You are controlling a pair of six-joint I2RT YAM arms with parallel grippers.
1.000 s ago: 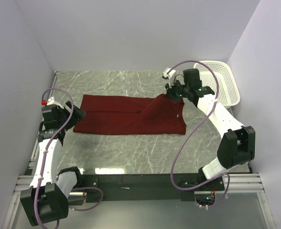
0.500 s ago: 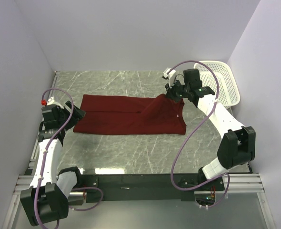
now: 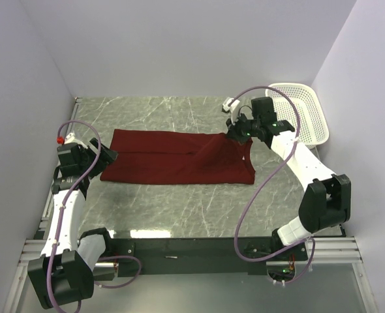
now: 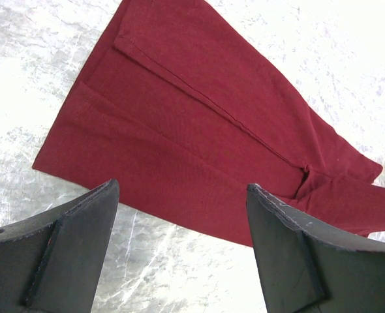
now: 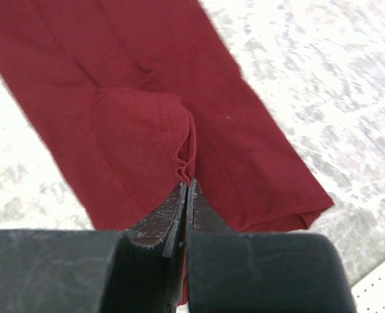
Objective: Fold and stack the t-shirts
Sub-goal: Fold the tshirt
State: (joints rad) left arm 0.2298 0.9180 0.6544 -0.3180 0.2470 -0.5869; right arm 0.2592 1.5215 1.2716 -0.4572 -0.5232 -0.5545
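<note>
1. Left gripper (image 3: 105,156) sits at the 9 o'clock edge of the maroon t-shirt (image 3: 173,158), fingers spread wide, holding nothing.
2. The shirt lies as a long strip across mid-table (image 3: 179,202).
3. Right gripper (image 3: 235,130) pinches a raised bunch of cloth at the shirt's 2 o'clock corner.
4. White basket (image 3: 310,114) stands at 2 o'clock.

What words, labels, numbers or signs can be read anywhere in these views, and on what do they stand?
No text can be read in any view.
shirt: plain maroon, no print or label showing.
basket: white mesh, no marking visible.
left hand and right hand: plain black fingers, no lettering.
</note>
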